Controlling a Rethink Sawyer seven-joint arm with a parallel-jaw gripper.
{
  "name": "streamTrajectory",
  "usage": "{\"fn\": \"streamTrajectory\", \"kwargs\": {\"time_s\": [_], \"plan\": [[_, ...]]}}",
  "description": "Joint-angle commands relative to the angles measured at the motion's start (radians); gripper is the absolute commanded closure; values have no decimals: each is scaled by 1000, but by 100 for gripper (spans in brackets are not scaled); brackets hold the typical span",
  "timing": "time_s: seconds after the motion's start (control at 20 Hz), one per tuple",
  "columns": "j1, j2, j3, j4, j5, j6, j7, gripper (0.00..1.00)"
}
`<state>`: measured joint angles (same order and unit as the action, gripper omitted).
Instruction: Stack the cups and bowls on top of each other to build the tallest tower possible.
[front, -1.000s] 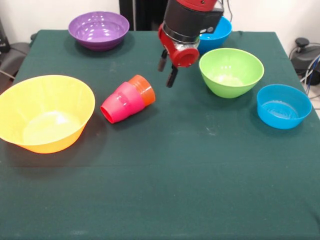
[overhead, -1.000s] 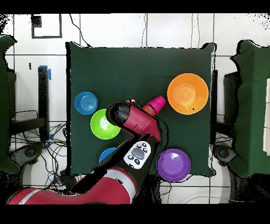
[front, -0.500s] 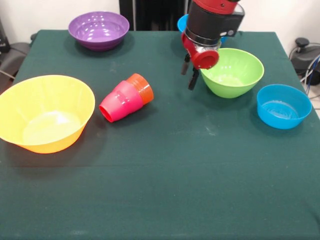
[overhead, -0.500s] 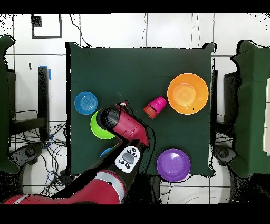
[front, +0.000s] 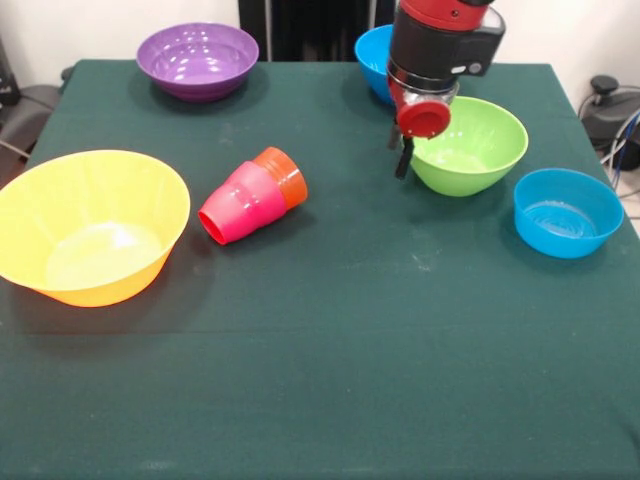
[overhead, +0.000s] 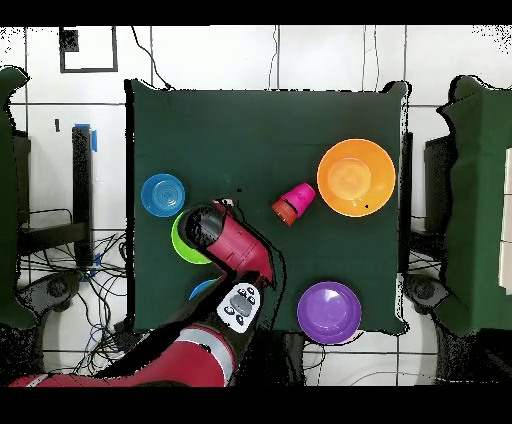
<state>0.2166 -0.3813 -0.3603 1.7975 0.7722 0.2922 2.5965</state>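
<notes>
Two cups lie nested on their sides near the middle of the dark green table (front: 330, 360): the red-pink cup (front: 237, 205) with its base toward the large orange-yellow bowl (front: 88, 226), and the orange cup (front: 285, 175) fitted into its mouth end. They make no upright tower. The orange-yellow bowl stands just beside them, upright and empty. Across the cloth the lime green bowl (front: 470, 145) stands upright, and the gripper (front: 400, 155) hangs at its rim on the side facing the cups, holding nothing; its fingers are spread. The red and black arm (front: 440, 50) above it partly hides a blue bowl (front: 374, 55) at the far edge. Another blue bowl (front: 566, 212) sits near the green one, and the purple bowl (front: 197, 60) stands well apart in a far corner.
</notes>
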Motion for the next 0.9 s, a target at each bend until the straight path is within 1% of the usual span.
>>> {"fn": "streamTrajectory", "kwargs": {"time_s": [0.05,0.1,0.25,0.4,0.45,0.65,0.8,0.9], "plan": [[35,-7,131,62,58,-20,248,0],[41,-7,128,67,59,-18,254,0],[34,-28,155,93,83,-11,267,0],[50,-40,144,97,93,9,287,0],[39,-51,162,110,103,-7,281,0],[45,-58,146,110,110,6,285,0],[26,-68,159,128,112,-24,261,0],[23,-65,142,127,97,-43,248,0]]}}
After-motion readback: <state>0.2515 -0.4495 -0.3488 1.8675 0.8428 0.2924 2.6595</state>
